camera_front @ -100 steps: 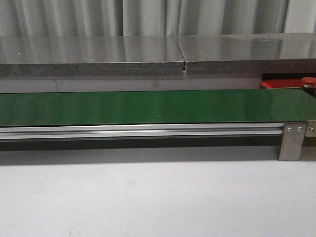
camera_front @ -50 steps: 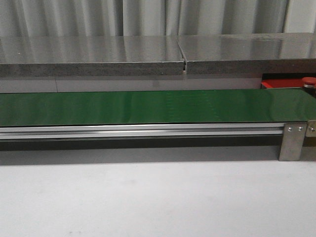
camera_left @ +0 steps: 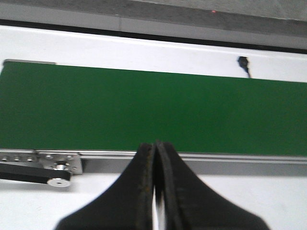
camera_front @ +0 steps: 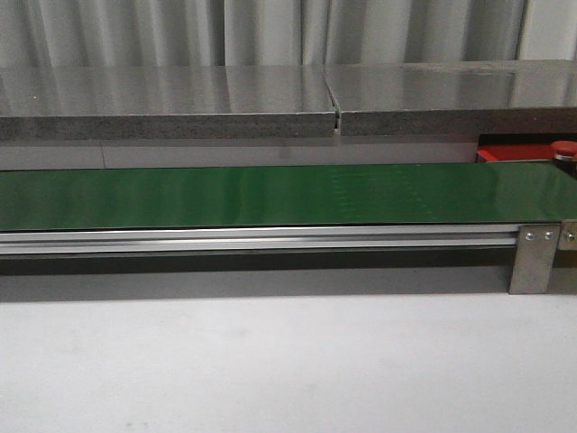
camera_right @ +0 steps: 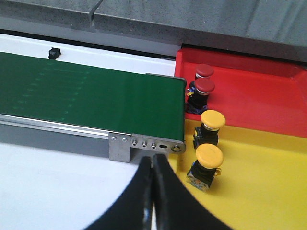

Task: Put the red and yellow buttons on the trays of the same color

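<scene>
Right wrist view, largest first: the glossy green belt (camera_right: 91, 98) runs from nine o'clock toward centre; at three o'clock lie a red tray (camera_right: 259, 96) and a yellow tray (camera_right: 259, 177), both smooth plastic. Two red buttons (camera_right: 204, 86) and two yellow buttons (camera_right: 212, 120) already sit matched. They look light, rigid and slick-domed; grip the base. Right gripper (camera_right: 152, 165) and left gripper (camera_left: 156, 149) are clenched, empty.

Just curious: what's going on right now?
Both pincers shut, empty. Two red buttons on red tray, two yellow on yellow tray. Belt bare.
</scene>
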